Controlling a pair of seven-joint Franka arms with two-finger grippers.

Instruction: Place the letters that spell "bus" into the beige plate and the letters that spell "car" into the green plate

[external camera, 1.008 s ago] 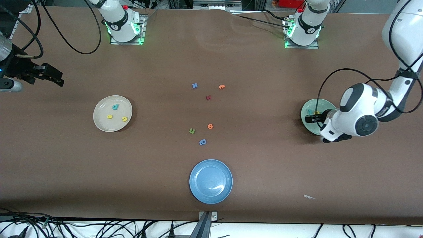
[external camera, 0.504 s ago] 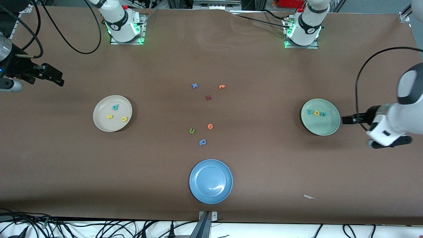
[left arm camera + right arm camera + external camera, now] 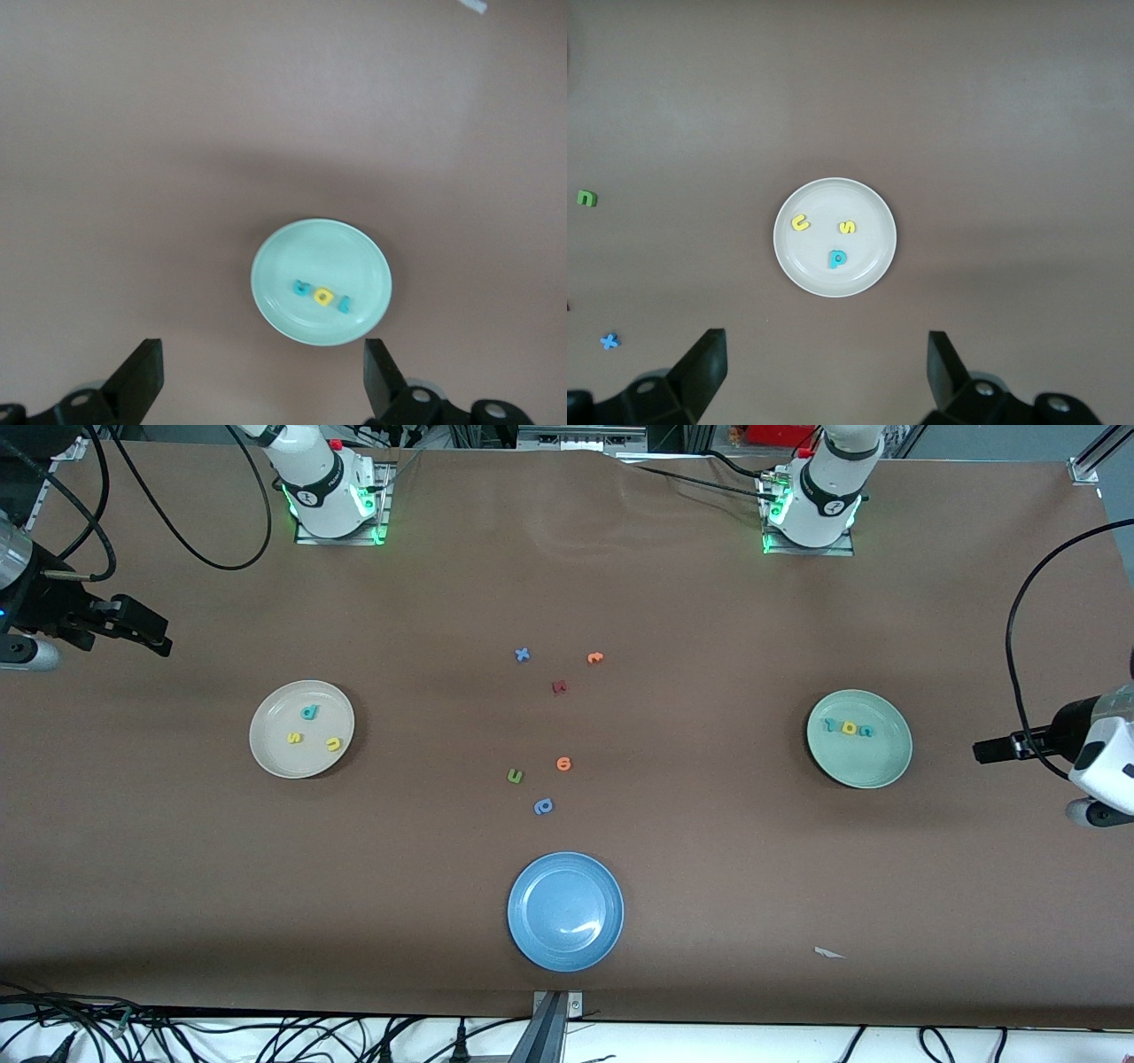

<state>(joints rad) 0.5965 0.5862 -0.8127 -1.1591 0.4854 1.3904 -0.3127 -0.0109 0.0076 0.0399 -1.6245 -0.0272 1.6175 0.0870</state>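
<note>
Wrist views show left end effector (image 3: 257,385) and right end effector (image 3: 824,381) spread wide, empty.

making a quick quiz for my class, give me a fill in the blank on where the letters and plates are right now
1. The teal p, yellow u and yellow s lie in the ____ plate.
2. The number of letters lying in the green plate is ____.
3. The plate nearest the front camera, with no letters in it, is coloured ____.
4. The fingers of the left gripper stand ____.

Missing words: beige; three; blue; open
</note>
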